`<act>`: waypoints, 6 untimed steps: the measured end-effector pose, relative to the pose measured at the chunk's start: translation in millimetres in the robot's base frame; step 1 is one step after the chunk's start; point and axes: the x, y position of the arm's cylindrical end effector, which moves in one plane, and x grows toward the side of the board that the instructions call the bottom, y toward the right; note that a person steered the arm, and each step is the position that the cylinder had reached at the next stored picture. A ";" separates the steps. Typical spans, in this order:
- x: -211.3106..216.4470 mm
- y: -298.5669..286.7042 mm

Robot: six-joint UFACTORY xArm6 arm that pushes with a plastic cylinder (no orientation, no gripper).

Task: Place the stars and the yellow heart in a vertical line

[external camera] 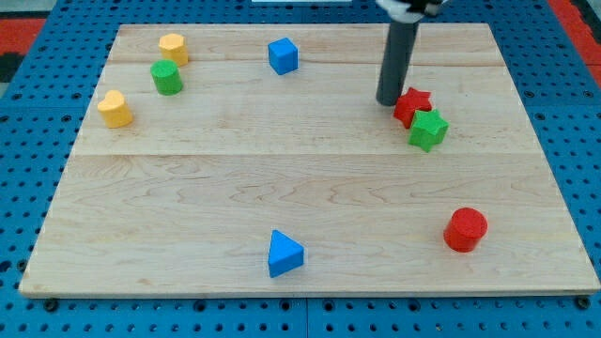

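Stars, red [411, 104] touching green [428, 130], beside my tip [389, 101]

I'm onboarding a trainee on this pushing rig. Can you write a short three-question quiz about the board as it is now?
1. True or false: the red star and green star touch each other.
2. Which block lies nearest my tip? A) blue cube B) red star C) red cylinder
3. Fill in: the yellow heart sits near the view's ____ edge.

Key: 1 true; 2 B, with my tip just at the star's left; 3 left.
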 end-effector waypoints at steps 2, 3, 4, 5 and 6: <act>58.8 -182.1; 80.1 -338.8; 49.6 -408.3; 27.4 -403.2; -3.8 -401.2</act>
